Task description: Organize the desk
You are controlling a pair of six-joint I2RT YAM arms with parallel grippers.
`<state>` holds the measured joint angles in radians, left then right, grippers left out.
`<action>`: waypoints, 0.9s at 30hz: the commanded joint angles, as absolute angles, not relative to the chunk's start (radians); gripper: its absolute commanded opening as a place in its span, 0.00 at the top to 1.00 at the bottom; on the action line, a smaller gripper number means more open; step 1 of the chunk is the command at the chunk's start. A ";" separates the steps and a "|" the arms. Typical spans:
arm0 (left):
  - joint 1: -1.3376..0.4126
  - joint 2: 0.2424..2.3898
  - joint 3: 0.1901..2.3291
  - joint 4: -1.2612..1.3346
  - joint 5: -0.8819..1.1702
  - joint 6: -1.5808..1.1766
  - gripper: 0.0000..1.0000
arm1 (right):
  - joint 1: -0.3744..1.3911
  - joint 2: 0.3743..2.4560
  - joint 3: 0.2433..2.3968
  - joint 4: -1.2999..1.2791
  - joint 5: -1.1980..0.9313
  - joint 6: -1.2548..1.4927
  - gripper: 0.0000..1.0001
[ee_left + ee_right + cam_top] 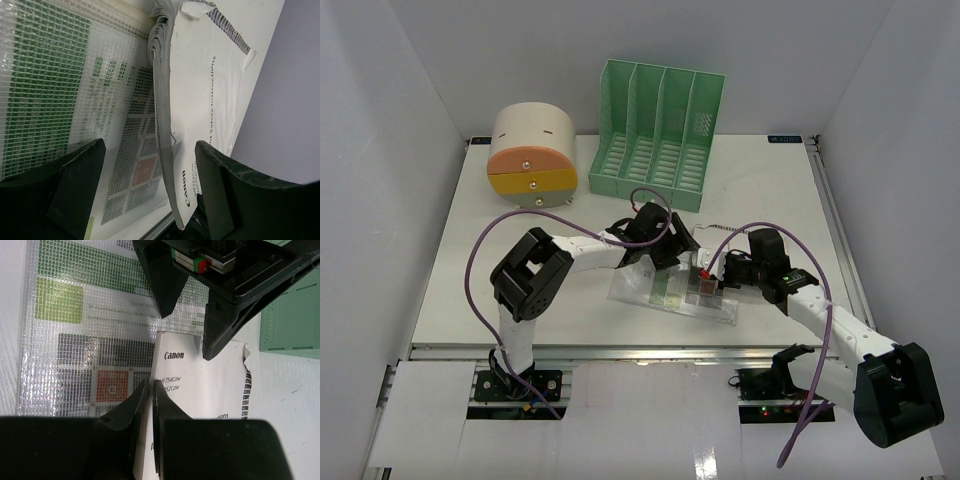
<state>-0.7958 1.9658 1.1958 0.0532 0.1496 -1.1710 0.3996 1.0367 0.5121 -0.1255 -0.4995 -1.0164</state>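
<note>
Counter (460,290), white, rail-edged, under both arms; far side: green file rack (655,130), cream-and-orange drawer box (530,155); middle: clear mesh pouch (655,292) with printed sheets, Canon booklet (200,375) against it; left pincer (150,145) spread wide, astride booklet's edge; right pincer (150,385) closed tight, tips at booklet's border beside pouch

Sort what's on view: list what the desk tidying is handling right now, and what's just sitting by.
In hand: desk; Canon booklet; clear mesh pouch; left tool, open over the booklet; right tool, shut at the booklet's edge.
Sitting by, untouched: green file rack; cream-and-orange drawer box.
</note>
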 commanded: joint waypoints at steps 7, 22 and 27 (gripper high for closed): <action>-0.811 1.942 1.242 0.067 0.206 -1.205 0.16 | 0.403 1.040 0.525 -0.056 -0.525 -0.996 0.92; -0.842 2.002 1.251 0.198 0.226 -1.318 0.89 | 0.404 1.019 0.508 -0.041 -0.534 -0.962 0.92; -0.841 1.989 1.222 0.284 0.261 -1.265 1.00 | 0.403 0.975 0.512 -0.063 -0.527 -0.931 0.82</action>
